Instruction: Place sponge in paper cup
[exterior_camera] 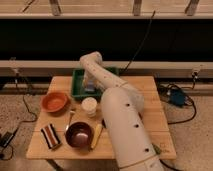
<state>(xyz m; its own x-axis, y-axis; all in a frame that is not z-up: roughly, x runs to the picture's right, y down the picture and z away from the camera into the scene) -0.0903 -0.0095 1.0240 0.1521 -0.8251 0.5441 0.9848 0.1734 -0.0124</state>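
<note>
Right now I see the gripper (90,84) low inside the green rectangular tray (77,93) at the desk's back edge, and I cannot tell whether it is apart or clamped. The soft-looking grey-blue sponge (90,90) shows just beneath it, in the tray. The round cream paper cup (89,106) stands upright in front of the tray, mid-desk. A smooth orange bowl (54,101) sits near the left edge.

Looking like a robotics lab, going by loose cables (170,91) on the speckled floor (192,142) at right and the gripper (90,86) over the far green tray (76,86).
</note>
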